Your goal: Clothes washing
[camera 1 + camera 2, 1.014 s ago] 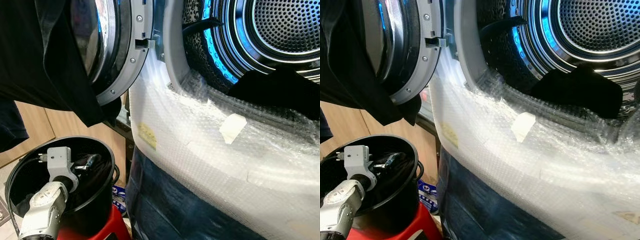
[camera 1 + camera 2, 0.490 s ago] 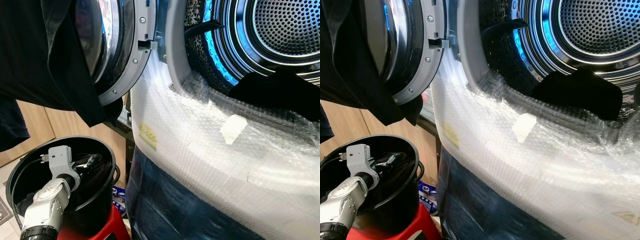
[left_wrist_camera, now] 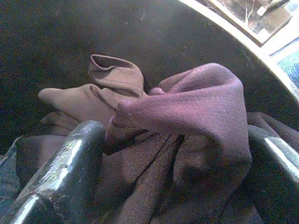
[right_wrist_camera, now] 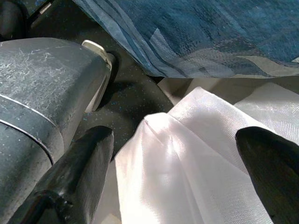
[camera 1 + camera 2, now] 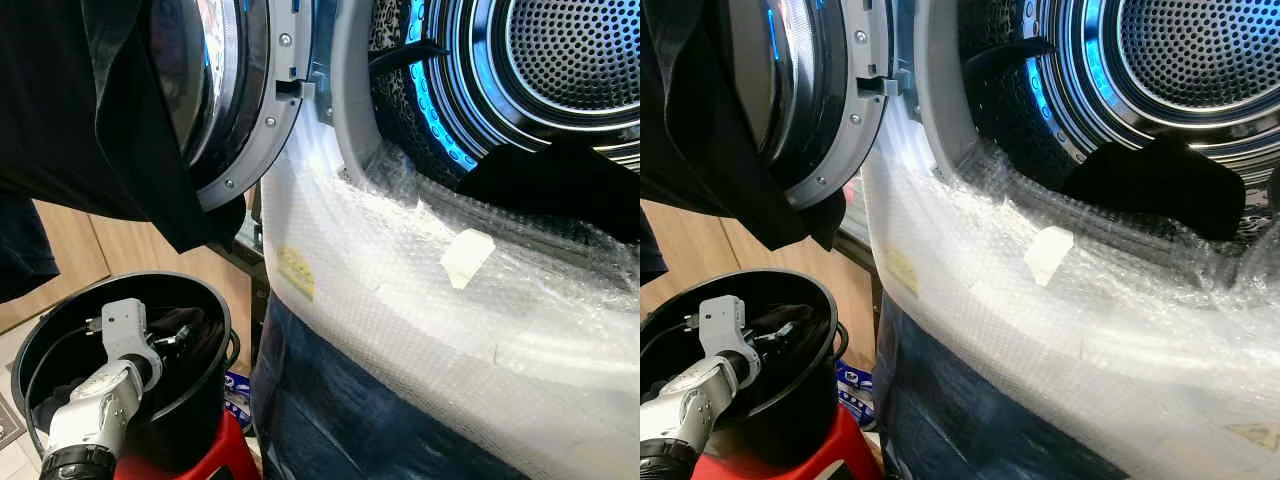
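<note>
Crumpled maroon garment seen piled inside a dark bucket, flanked by the left gripper, its 2 black fingers spread apart

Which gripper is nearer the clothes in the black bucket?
Left. The left gripper is down inside the black bucket, jaws open astride the dark clothes. The right gripper is by white fabric and blue cloth.

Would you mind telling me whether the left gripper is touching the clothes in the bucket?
Touching. In the left wrist view, both fingers of the open left gripper press into the dark clothes.
</note>
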### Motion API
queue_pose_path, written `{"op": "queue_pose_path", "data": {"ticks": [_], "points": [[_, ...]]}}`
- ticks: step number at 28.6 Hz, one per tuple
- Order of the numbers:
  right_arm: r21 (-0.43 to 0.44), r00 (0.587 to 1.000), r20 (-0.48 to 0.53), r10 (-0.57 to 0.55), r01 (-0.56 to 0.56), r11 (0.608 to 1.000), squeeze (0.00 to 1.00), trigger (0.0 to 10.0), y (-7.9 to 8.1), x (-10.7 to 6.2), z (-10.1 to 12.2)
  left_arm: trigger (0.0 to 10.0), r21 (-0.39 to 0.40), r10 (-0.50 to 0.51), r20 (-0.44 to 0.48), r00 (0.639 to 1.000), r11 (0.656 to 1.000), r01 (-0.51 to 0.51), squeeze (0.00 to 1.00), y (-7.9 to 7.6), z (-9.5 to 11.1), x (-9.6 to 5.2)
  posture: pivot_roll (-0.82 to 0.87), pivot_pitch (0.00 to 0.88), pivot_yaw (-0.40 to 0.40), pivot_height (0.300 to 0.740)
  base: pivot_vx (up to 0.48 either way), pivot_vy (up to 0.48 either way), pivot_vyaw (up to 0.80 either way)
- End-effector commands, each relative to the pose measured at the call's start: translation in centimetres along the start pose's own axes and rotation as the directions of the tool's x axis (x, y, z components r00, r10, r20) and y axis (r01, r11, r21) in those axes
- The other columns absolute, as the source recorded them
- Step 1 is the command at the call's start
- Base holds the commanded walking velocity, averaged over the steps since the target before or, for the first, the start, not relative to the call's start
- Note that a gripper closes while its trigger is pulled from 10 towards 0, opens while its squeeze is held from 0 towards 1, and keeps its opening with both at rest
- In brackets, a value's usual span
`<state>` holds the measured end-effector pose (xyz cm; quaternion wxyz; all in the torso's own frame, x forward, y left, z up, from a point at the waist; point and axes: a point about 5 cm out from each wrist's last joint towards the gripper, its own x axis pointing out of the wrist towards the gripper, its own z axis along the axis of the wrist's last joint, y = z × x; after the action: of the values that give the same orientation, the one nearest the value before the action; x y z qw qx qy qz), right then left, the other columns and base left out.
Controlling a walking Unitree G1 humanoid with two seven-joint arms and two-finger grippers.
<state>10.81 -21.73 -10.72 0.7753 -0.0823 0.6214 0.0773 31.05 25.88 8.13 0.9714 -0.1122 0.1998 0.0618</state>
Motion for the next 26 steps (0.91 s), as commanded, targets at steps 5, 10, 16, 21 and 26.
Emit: {"op": "queue_pose_path", "data": {"ticks": [5,10,16,21,26], "points": [[0.005,1.0,0.0,-0.007,0.007,1.0,0.0,10.0,-0.16,-0.03,0.14,0.0,-0.005,0.003,-0.012,1.0,1.0,-0.003,0.0,-0.48,0.18,0.25,0.06,0.052,-0.141,0.74,0.0,0.0,0.0],[0.014,1.0,-0.003,-0.014,0.014,1.0,0.0,10.0,-0.21,-0.03,-0.16,0.0,-0.011,0.001,-0.015,1.0,1.0,-0.001,0.0,-0.7,0.14,0.31,0.06,0.055,-0.14,0.74,0.0,0.0,0.0],[-0.006,1.0,-0.002,-0.018,0.018,1.0,0.0,10.0,-0.38,-0.07,-0.32,0.0,-0.018,0.012,0.009,1.0,1.0,-0.012,0.0,-0.76,0.62,0.44,0.04,0.056,-0.143,0.74,0.0,0.0,0.0],[0.011,1.0,-0.008,-0.026,0.026,1.0,0.0,10.0,-0.58,-0.11,-0.58,0.0,-0.026,0.003,0.014,1.0,1.0,-0.002,0.0,-0.89,0.65,0.55,0.03,0.056,-0.143,0.74,0.0,0.0,0.0],[0.021,1.0,-0.009,-0.026,0.026,0.999,0.0,10.0,-0.61,-0.12,-0.72,0.0,-0.031,0.002,0.014,1.0,1.0,-0.001,0.0,-0.97,0.58,0.55,0.04,0.057,-0.145,0.74,0.0,0.0,0.0]]}}
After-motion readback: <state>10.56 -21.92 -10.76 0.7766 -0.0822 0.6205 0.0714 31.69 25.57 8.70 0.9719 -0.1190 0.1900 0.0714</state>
